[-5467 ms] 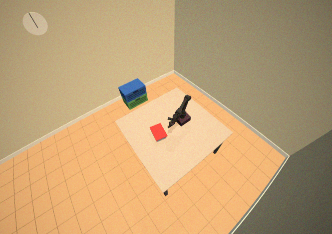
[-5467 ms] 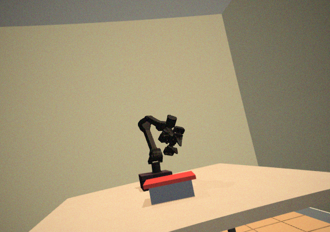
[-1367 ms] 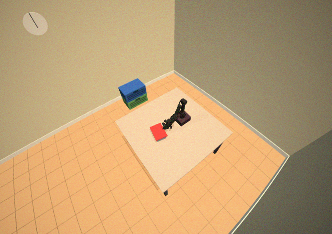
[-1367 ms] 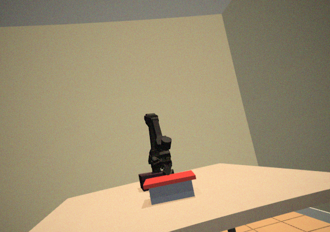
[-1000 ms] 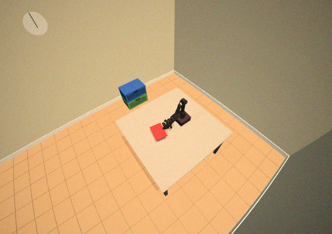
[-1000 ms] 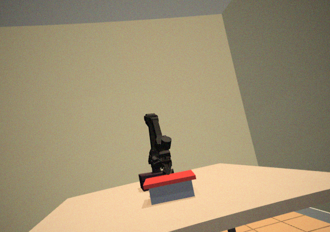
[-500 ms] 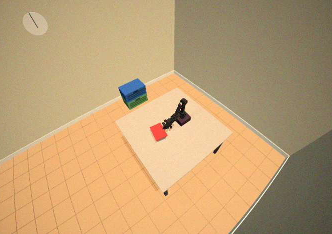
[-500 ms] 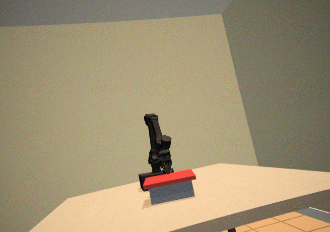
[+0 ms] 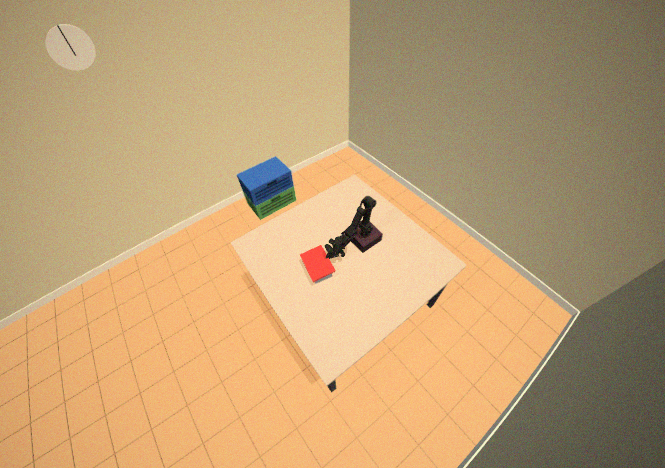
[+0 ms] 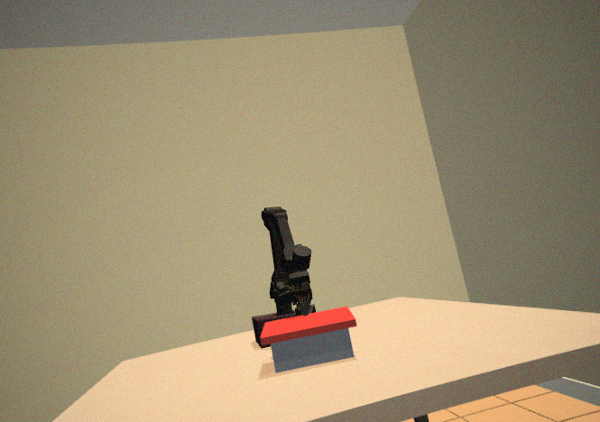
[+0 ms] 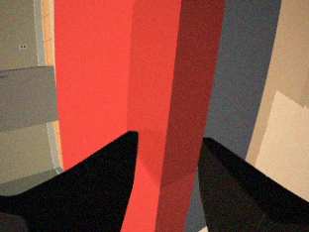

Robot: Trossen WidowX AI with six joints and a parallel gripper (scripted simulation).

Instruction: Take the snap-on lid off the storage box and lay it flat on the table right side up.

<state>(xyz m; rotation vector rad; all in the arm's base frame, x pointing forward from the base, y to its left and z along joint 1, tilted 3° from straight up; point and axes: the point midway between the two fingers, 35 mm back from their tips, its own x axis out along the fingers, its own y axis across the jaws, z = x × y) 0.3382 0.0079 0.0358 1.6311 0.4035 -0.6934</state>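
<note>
The red lid (image 9: 316,263) (image 10: 310,324) (image 11: 94,74) lies over the blue-grey storage box (image 10: 312,349) (image 11: 243,64), right side up. In the exterior view its arm-side edge looks slightly raised, with the opposite edge still at the box's rim. The box stands on the table (image 9: 388,286) (image 10: 459,338). My gripper (image 9: 329,255) (image 10: 305,314) (image 11: 168,145) is shut on the lid's arm-side edge, one finger over the top and the other at the outer side. The rim under the gripped edge is hidden, so any gap there cannot be seen.
The arm's dark base (image 9: 366,237) stands on the table behind the gripper. A blue crate (image 9: 265,179) is stacked on a green crate (image 9: 277,203) on the floor, beyond the table's edge. The box is near the middle of the table.
</note>
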